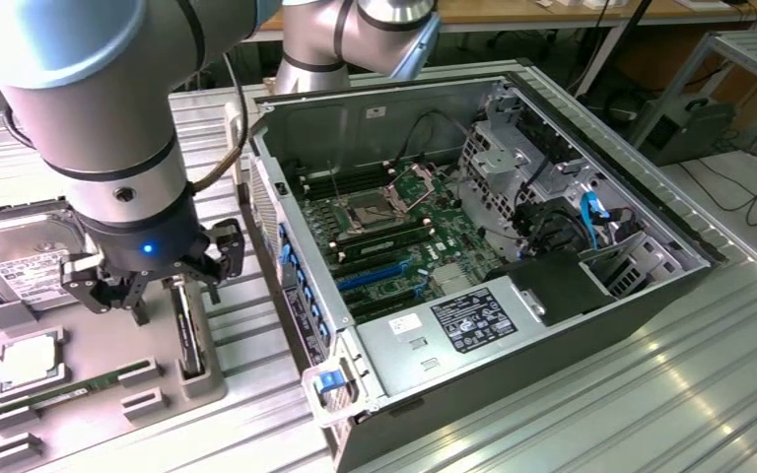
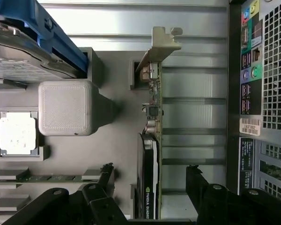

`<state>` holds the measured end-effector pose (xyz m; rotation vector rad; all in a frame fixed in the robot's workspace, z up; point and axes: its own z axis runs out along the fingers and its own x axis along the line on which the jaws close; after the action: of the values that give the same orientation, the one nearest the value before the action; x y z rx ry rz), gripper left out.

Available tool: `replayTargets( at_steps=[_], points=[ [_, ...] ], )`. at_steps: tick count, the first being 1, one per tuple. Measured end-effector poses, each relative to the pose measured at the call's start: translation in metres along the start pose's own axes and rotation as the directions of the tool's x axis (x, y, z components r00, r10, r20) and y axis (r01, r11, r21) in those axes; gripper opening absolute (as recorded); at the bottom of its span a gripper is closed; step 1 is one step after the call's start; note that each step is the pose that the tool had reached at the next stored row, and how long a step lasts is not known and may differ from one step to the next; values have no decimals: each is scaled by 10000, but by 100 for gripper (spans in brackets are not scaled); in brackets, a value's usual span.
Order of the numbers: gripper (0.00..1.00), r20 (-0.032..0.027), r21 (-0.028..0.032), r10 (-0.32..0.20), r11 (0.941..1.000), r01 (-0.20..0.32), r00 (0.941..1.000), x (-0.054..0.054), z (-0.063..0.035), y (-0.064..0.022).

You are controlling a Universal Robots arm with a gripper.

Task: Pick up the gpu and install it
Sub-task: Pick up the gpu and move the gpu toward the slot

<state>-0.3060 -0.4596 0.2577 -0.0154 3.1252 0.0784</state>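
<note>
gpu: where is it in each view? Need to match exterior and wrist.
Exterior view: the gpu stands on edge in the grey tray, to the exterior view's left of the case, just under the gripper.
Wrist view: the gpu is seen edge-on, in line between the open gripper's two fingers.
Shared landmark: the cpu in the same tray.

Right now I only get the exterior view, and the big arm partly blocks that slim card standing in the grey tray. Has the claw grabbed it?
Observer: No. In the wrist view the gripper is open, its fingers either side of the gpu, not touching it.
Operator: How is the card standing?
Observer: On its long edge, with its silver bracket at the end away from the fingers.
Operator: Any marking on it?
Observer: A logo on the black fan housing.
</note>
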Motion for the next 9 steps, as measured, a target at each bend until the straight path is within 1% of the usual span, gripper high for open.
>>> replayTargets(
  at_steps=[2,3,4,5,6,7,8,9],
  points=[
    [72,1,-8,-5,10000,5,10000,0,36,-3],
    [72,1,-73,-9,10000,9,10000,3,168,-37],
    [72,2,-135,-19,9999,19,10000,4,331,-27],
    [72,2,-214,-17,9998,17,10000,5,345,-10],
    [72,3,-224,-15,9997,15,10000,5,354,2],
    [72,2,-225,-17,9997,17,10000,5,362,46],
    [71,3,-225,-17,9997,17,10000,5,363,46],
    [34,2,-223,-17,9997,17,10000,5,362,46]
  ],
)
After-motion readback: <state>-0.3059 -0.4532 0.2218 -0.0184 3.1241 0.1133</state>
